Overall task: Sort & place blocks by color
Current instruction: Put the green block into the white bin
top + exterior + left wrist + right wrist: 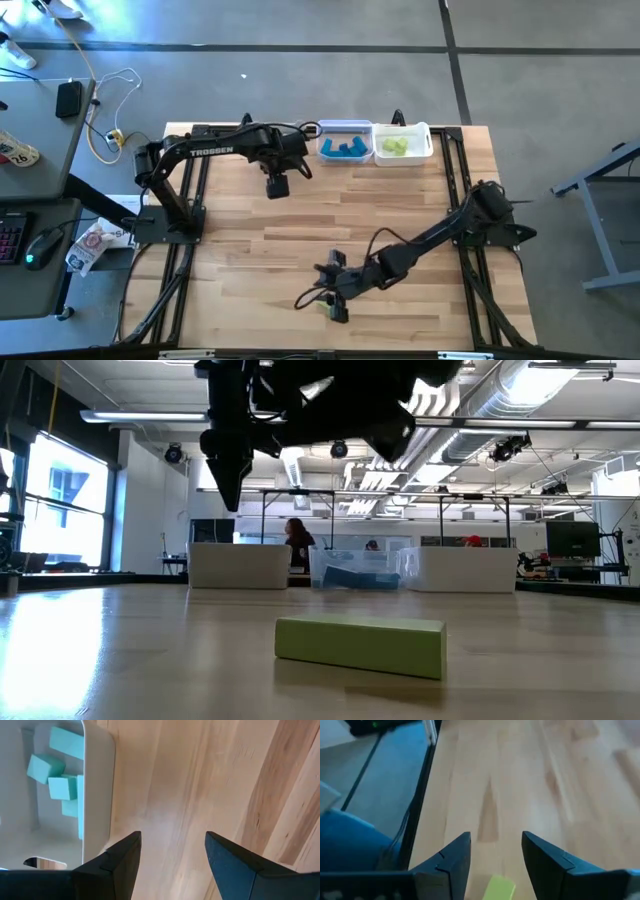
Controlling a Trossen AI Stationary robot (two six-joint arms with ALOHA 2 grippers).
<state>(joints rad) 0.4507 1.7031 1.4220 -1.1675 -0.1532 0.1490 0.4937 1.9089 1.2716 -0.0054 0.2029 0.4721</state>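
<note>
A yellow-green bar (360, 645) lies flat on the table near its near edge. In the right wrist view the bar (499, 888) shows low between the fingers of my open right gripper (495, 837), which hovers over it (335, 292). My open left gripper (172, 837) hangs over bare wood at the far side (277, 187), beside a white bin (97, 780) that holds pale teal blocks (55, 770). Darker blue blocks (345, 148) lie in the middle bin. Yellow-green blocks (397, 146) lie in the right bin.
Three bins stand in a row along the far edge (240, 567) (355, 570) (470, 570); my left arm covers the leftmost one in the high view. Black frame rails (190, 250) run along the left and right sides. Bare wood (300, 225) lies between the two grippers.
</note>
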